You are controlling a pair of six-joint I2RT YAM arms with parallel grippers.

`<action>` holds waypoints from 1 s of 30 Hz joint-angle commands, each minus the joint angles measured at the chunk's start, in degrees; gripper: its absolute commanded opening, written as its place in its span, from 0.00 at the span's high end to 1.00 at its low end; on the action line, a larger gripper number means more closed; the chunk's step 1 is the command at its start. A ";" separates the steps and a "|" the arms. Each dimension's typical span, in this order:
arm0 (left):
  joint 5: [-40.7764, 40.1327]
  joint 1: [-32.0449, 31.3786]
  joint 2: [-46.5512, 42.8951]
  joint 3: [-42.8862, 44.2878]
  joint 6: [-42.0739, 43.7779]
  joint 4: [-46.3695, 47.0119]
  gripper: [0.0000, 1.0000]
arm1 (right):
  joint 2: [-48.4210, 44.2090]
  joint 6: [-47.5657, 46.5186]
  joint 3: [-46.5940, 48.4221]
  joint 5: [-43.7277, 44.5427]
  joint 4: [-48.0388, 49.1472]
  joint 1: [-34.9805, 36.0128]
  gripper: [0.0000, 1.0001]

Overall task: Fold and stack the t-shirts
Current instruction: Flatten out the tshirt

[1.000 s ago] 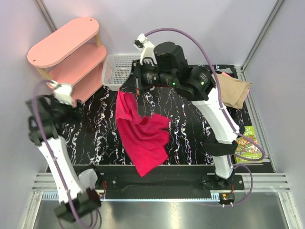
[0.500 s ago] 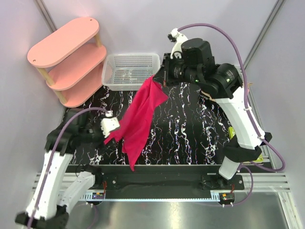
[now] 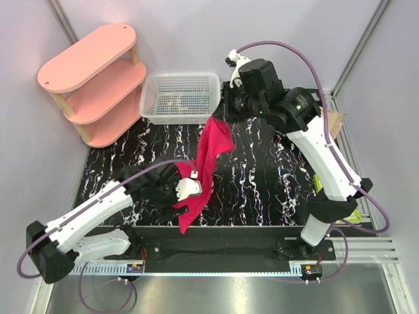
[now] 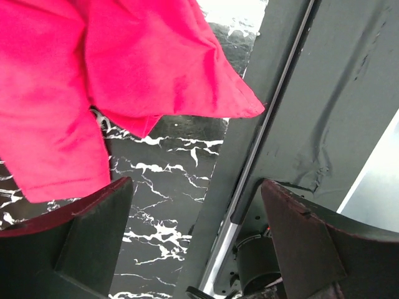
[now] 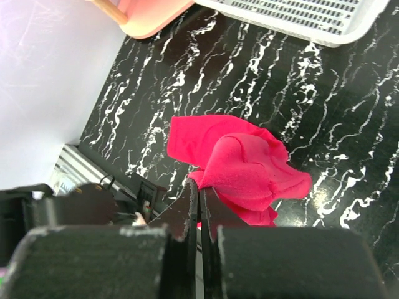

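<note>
The crimson-pink t-shirt (image 3: 204, 160) hangs in a long bunch over the black marbled table (image 3: 262, 176). My right gripper (image 3: 221, 119) holds its top end. In the right wrist view the gripper (image 5: 199, 184) is shut, with the cloth (image 5: 249, 165) bulging out at its tips. My left gripper (image 3: 183, 195) is low beside the shirt's bottom end, near the table's front edge. In the left wrist view it (image 4: 196, 187) stands wide open with nothing between its fingers. The shirt's hem (image 4: 124, 75) hangs just beyond them. A tan t-shirt (image 3: 336, 121) peeks out behind the right arm.
A white mesh basket (image 3: 180, 97) stands at the back of the table, with a pink three-tier shelf (image 3: 91, 78) to its left. A green printed sheet (image 3: 354, 213) lies at the right edge. A dark rail (image 4: 312, 112) runs along the table's front.
My left arm has swung in from the far left to the shirt's lower end, with its jaws opening wider. The right gripper has moved right with the shirt, which now hangs narrower.
</note>
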 commanded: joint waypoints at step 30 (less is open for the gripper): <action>-9.73 -18.03 29.95 -3.82 -6.74 15.26 0.14 | -7.61 -0.52 -8.79 -5.75 5.62 -10.78 1.00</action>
